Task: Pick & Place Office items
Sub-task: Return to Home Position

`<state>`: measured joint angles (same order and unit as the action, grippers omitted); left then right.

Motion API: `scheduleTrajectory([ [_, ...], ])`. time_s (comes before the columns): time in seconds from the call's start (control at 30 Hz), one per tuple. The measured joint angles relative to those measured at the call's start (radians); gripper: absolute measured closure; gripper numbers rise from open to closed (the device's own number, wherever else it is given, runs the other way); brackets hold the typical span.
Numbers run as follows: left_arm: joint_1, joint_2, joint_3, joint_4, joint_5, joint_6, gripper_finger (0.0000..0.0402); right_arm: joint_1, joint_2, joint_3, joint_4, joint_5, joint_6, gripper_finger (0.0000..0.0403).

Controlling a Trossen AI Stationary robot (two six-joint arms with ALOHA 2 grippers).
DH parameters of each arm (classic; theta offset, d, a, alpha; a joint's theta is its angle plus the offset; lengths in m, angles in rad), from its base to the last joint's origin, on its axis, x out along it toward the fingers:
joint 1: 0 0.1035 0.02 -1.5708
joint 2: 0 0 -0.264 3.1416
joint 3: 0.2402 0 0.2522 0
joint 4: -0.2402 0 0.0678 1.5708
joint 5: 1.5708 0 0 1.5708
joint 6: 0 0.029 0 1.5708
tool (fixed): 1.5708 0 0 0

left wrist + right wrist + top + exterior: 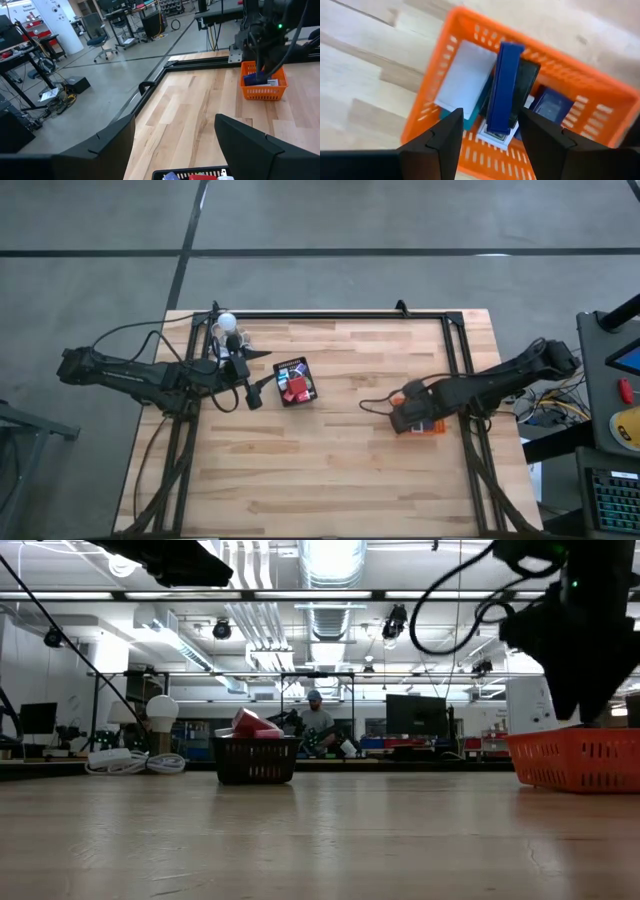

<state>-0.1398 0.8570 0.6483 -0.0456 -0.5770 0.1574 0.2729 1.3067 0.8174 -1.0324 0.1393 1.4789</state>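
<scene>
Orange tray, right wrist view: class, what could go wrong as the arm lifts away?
The right gripper hangs open over the dark blue piece, which leans on edge; a finger could clip it and tip it out of the orange tray. A red piece rises above the rim of the black mesh tray and might slide off if bumped.

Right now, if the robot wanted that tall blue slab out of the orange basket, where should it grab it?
Probably take the blue slab by its upper edge, coming straight down, fingers on its two broad faces. It stands on edge above the flatter pieces, and the orange basket walls in its sides. The right gripper hangs open over it; the left gripper waits by the black basket.
</scene>
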Motion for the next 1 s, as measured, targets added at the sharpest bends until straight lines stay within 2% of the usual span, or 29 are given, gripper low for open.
scheduleTrajectory([
  [0.3,0.000,0.000,0.000,0.000,0.000,0.000,0.0126,0.000,-0.057,0.117,-0.065,0.125,-0.151,0.0216],
  [0.53,0.000,0.000,0.000,0.000,0.000,0.000,0.0126,0.000,-0.056,0.222,-0.014,0.390,-0.419,0.0216],
  [0.6,0.000,0.000,0.000,0.000,0.000,0.000,0.0126,0.000,-0.055,0.237,0.040,0.420,-0.500,0.0216],
  [0.77,0.000,0.000,0.000,0.000,0.000,0.000,0.0126,0.009,-0.055,0.245,0.274,0.417,-0.795,0.0216],
  [0.9,0.000,0.000,0.000,0.000,0.000,0.000,0.0126,0.043,-0.054,0.178,0.647,0.348,-1.127,0.0216],
  [1.0,0.000,0.000,0.000,0.000,0.000,0.000,0.0126,0.065,-0.053,0.102,0.954,0.285,-1.306,0.0216],
])
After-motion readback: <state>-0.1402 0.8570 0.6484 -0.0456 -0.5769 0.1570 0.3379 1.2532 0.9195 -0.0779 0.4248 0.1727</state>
